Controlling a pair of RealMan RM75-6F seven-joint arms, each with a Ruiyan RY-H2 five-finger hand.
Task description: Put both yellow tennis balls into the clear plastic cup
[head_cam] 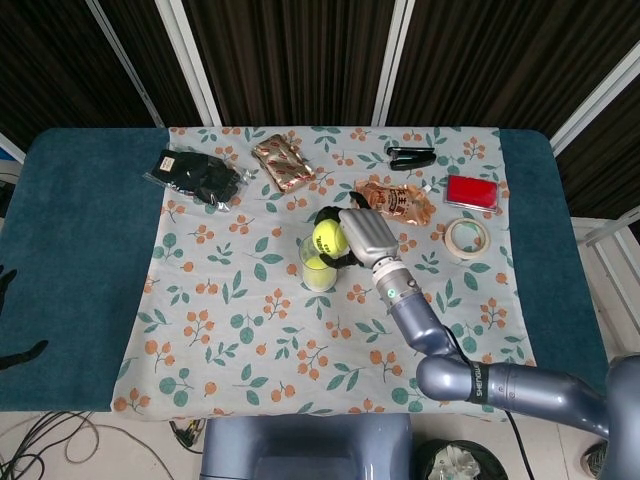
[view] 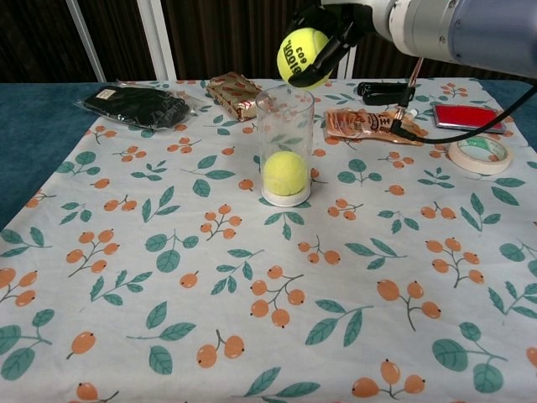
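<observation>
Ball (view: 304, 57) in right hand (head_cam: 366, 236) is hanging just above the clear plastic cup (view: 285, 147), slightly toward the cup's right rim; fingers are wrapping it snugly; other ball (view: 285, 173) is sitting on the cup floor; drop looks to need a small leftward shift; left hand just showing at the left edge

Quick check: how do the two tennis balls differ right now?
The held ball is gripped by the right hand in the air just above the cup rim; the cupped ball sits at the cup's bottom. The held ball shows black lettering; the cupped ball shows none from here, and is seen through the clear wall. Both are yellow and look alike in size.
</observation>
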